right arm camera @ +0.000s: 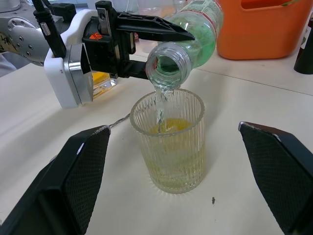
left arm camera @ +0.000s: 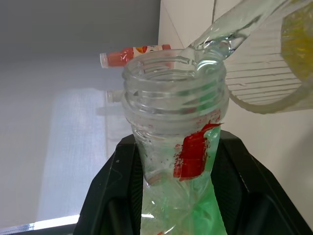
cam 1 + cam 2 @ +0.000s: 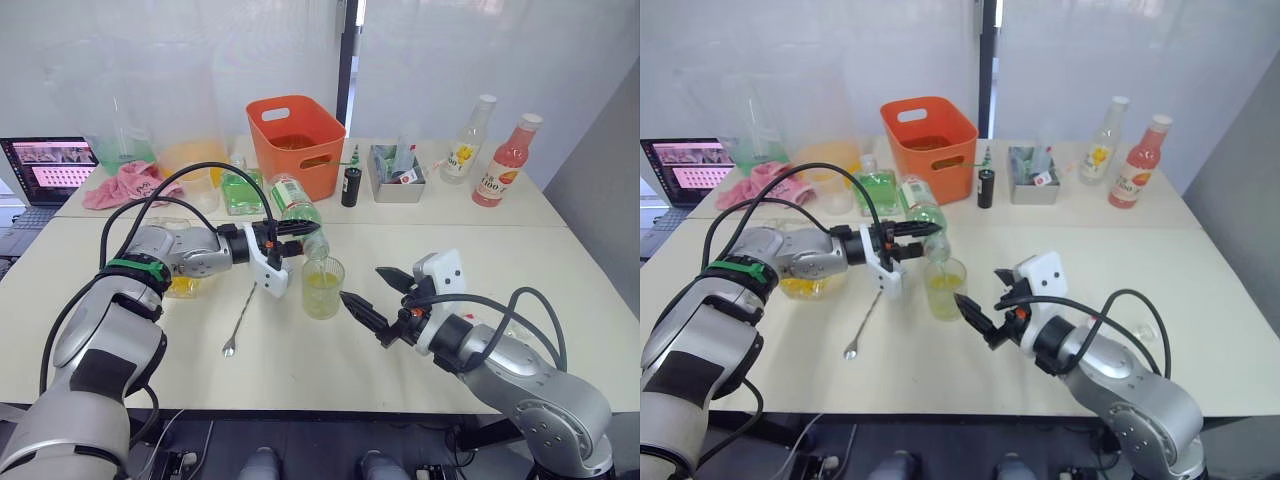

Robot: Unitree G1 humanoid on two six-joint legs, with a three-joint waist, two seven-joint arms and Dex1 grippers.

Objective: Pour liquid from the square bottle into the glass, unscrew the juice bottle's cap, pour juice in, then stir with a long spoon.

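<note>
At the far left of the head views an open laptop [image 3: 45, 165] sits at the edge of the pale cream surface [image 3: 420, 250], with a crumpled pink cloth [image 3: 122, 185] just to its right. Below these, in the left half of the frame, the squat clear glass square bottle of yellow-orange liquid [image 3: 800, 286] stands on the surface, mostly hidden behind the left forearm. The left gripper [image 3: 290, 235] reaches toward the middle of the frame, its black fingers clamped around the tall slim clear plastic juice bottle with pale green liquid and a green-white label [image 3: 297, 208]. The bottle is tipped with its open, capless neck down over the glass, and a thin stream runs from its mouth. Just left of centre, the thin silver long spoon [image 3: 240, 320] lies flat on the surface, its stem running diagonally toward the lower left. At the centre stands the small clear ribbed glass [image 3: 323, 288], upright, holding yellowish liquid in its lower part. Behind it, in the upper middle, are a square bottle of green liquid [image 3: 238, 192], an orange plastic basket [image 3: 296, 140], a small dark bottle [image 3: 350, 186] and a grey tray [image 3: 396, 178]. Right of centre, the right gripper [image 3: 372, 293] hovers beside the glass with its fingers spread wide, holding nothing and not touching it. At the upper right stand a yellow-labelled bottle [image 3: 466, 142] and a pink-red bottle [image 3: 505, 163].
</note>
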